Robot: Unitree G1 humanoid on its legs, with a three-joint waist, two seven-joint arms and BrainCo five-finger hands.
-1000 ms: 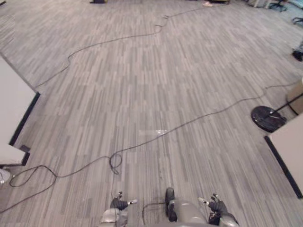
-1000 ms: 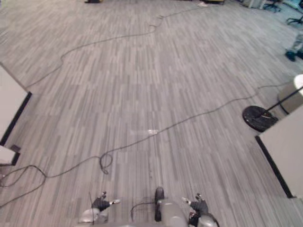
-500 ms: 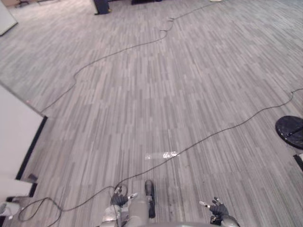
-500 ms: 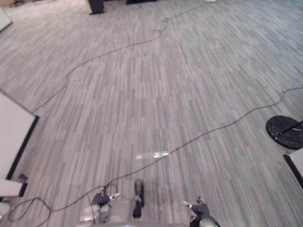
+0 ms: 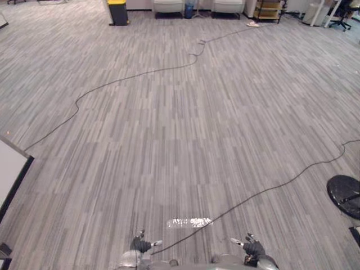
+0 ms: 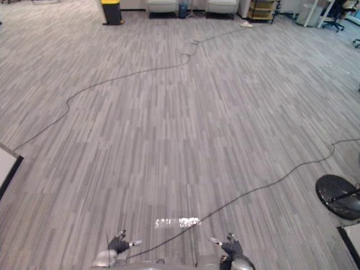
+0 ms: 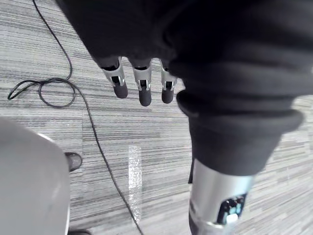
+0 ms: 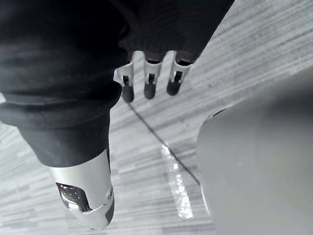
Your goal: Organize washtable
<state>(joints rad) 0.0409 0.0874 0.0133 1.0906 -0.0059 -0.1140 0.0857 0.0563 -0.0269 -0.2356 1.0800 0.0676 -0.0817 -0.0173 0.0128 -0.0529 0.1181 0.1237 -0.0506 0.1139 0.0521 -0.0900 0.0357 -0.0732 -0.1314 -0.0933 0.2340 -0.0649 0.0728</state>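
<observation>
Wide open run ahead: the grey plank floor [image 5: 180, 129] stretches, crossed by black cables, through the middle all the way to the far wall. Edges to watch: on the left, a white slab [image 5: 8, 171] with a black rim cuts in at an angle, and down at the right a second white slab corner [image 6: 353, 239], also black-edged, pokes in beside a round black base [image 5: 344, 194] lying flat on the floor. Either could be a desk; whether either belongs to the washtable job cannot be told from here. Low in front, the left hand [image 5: 140, 244] and the right hand [image 5: 252, 247] hang well apart, both above the floor. Up close, the left hand's fingers [image 7: 142, 88] point down at a slant in a row, loose, with nothing in them; the right hand's fingers [image 8: 149, 81] hang the same way, relaxed and empty. Between the two hands, a little ahead, a bright glossy patch [image 5: 189, 223] shines on the planks. Along the far wall stand a dark bin with a yellow lid [image 5: 118, 11], two pale seats [image 5: 169, 5], a shelf cart [image 5: 269, 8] and, at the far right, an office chair [image 5: 344, 7].
</observation>
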